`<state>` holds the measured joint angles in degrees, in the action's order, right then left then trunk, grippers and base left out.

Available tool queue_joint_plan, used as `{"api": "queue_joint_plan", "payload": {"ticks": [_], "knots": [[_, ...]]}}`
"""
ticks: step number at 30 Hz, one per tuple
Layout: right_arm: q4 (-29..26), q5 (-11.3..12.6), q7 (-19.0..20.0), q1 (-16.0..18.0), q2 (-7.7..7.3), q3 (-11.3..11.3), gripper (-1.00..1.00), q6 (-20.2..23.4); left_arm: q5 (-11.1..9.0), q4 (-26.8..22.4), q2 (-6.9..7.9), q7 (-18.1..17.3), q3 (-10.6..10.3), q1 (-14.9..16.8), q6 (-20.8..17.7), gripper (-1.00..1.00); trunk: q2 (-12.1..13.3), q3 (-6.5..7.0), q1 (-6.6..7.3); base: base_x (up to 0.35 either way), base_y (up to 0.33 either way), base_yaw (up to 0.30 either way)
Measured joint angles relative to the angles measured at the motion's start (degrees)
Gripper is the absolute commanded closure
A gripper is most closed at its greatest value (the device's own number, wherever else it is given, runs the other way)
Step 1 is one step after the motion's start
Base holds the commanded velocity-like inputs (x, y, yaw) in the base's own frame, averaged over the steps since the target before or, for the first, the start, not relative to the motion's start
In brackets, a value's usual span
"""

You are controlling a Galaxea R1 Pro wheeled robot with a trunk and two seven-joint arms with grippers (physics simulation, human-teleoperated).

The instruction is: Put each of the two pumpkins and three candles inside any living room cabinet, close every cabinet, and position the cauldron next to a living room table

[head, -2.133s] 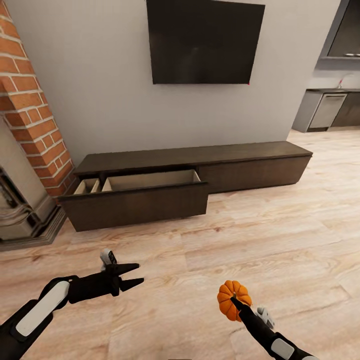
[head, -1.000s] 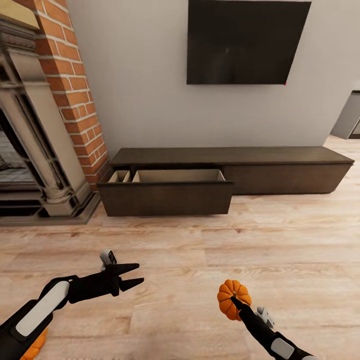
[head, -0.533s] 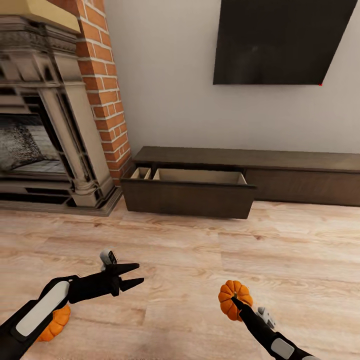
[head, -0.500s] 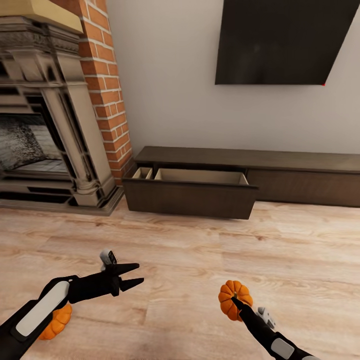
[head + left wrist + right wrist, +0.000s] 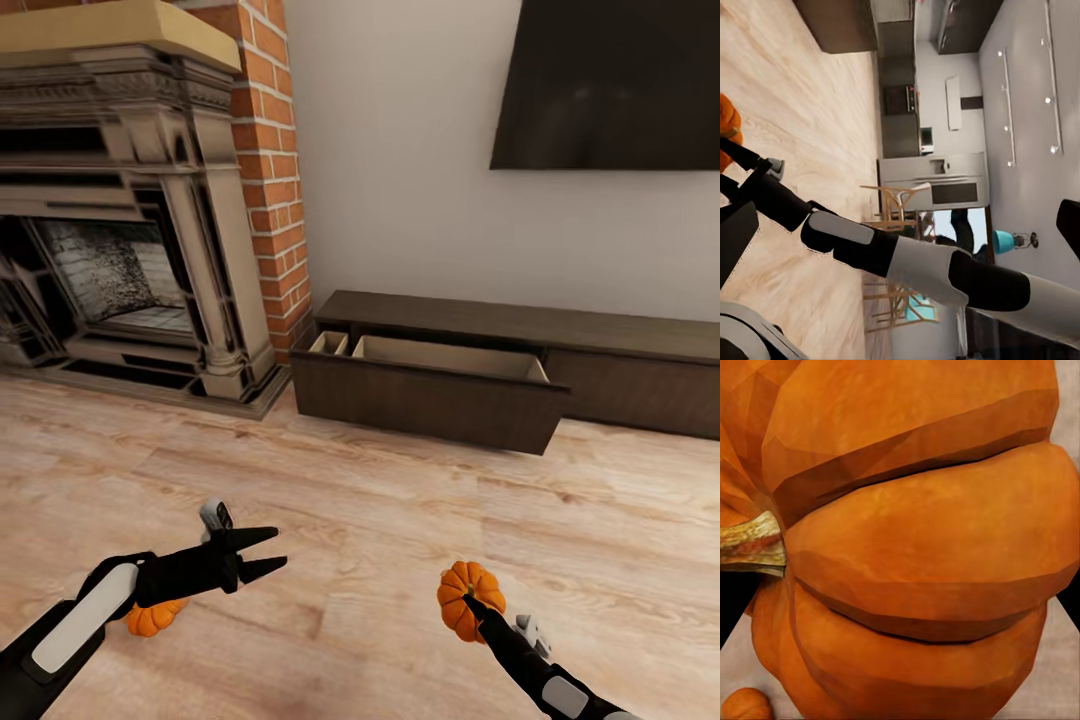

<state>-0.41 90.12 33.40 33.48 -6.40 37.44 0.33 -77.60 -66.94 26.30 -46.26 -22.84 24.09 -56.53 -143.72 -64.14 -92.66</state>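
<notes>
**Right gripper carrying one pumpkin; second pumpkin on the floor beside the left arm; cabinet drawer open ahead.**

Nearest the robot, the right gripper (image 5: 472, 604) is clamped on a pumpkin (image 5: 468, 598), held above the wood floor (image 5: 400, 520); in the right wrist view the pumpkin (image 5: 915, 540) shows deep ribs and a short stem. It is judged light, rigid and smooth-skinned, so a grip across the ribbed flanks should hold better than one on the stem, which may slip or twist. The left gripper (image 5: 270, 553) is empty, its fingers spread wide. The second pumpkin (image 5: 152, 616) lies on the floor, partly hidden by the left forearm. Farther off, the cabinet (image 5: 640, 360) stands against the wall with its drawer (image 5: 430, 385) pulled out beside the fireplace (image 5: 130, 230).
</notes>
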Motion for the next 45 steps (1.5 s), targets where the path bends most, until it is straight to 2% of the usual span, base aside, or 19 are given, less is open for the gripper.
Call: {"api": "queue_joint_plan", "payload": {"ticks": [13,32,45], "knots": [[-0.04,-0.02,-0.01,0.00,0.00,0.11,1.00,0.00,-0.01,1.84,-0.04,0.00,-0.11,0.00,0.01,-1.00,0.00,0.00,0.00,0.000,0.000,0.279],[-0.13,0.00,0.03,-0.01,-0.01,0.03,1.00,-0.02,0.00,2.27,-0.05,0.00,-0.14,0.02,0.01,-1.00,0.00,0.05,0.02,0.042,0.012,0.028],[-0.02,-0.21,-0.63,0.00,0.02,0.25,1.00,-0.07,0.06,2.47,-0.14,0.00,-0.12,0.00,0.03,-1.00,0.00,0.46,0.01,0.133,0.000,0.256]]}}
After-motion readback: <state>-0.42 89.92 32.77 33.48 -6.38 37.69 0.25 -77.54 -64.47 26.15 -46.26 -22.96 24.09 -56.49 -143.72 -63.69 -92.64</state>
